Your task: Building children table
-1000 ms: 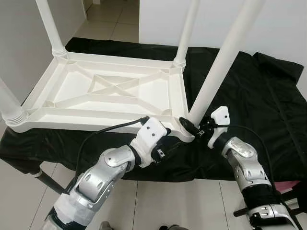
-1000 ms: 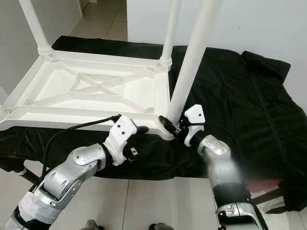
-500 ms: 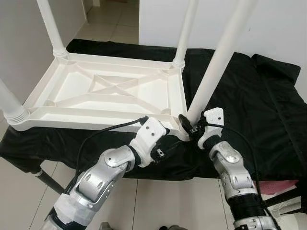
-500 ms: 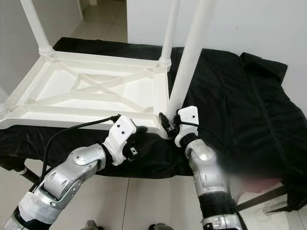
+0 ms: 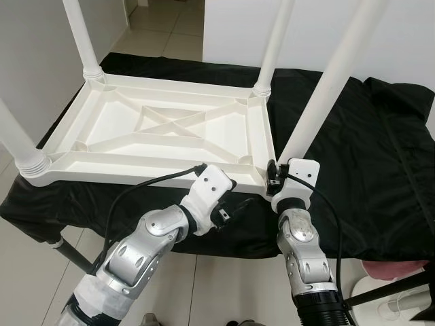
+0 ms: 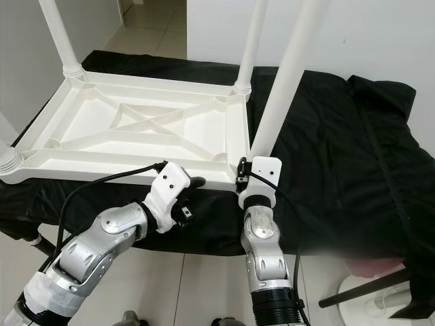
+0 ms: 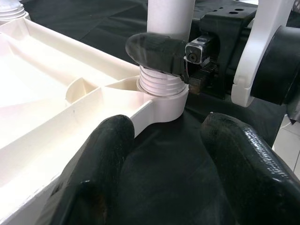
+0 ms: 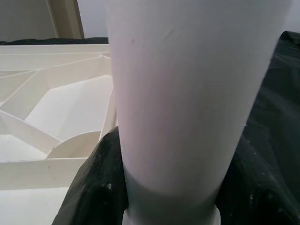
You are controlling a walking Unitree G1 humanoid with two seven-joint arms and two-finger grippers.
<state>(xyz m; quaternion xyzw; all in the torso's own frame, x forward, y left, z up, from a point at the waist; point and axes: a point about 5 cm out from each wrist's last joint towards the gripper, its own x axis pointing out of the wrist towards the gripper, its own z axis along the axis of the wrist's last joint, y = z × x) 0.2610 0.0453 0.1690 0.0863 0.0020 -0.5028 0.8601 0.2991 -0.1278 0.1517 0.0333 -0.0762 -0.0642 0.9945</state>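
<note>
An upside-down white plastic table top point(image 5: 163, 129) lies on a black cloth, with its legs pointing up. My right gripper point(image 5: 272, 178) is shut on the near-right leg point(image 5: 326, 88) just above its threaded socket at the corner. In the right wrist view the leg point(image 8: 187, 93) stands between the black fingers point(image 8: 93, 187). My left gripper point(image 7: 164, 154) is open, low in front of that same corner socket point(image 7: 161, 101), with only black cloth between its fingers point(image 7: 103, 159). It is apart from the table's front rim.
The black cloth point(image 5: 367, 156) covers a low support and hangs over its near edge. Three other white legs stand at the far-left point(image 5: 81, 41), far-right point(image 5: 272, 47) and near-left point(image 5: 17, 139) corners. There is tiled floor below, a white wall behind, and a pink object point(image 5: 401, 268) at the lower right.
My right arm has swung left, from beside the leg to directly in front of it, still gripping the leg's base. The left arm has stayed put. The camera has shifted slightly.
</note>
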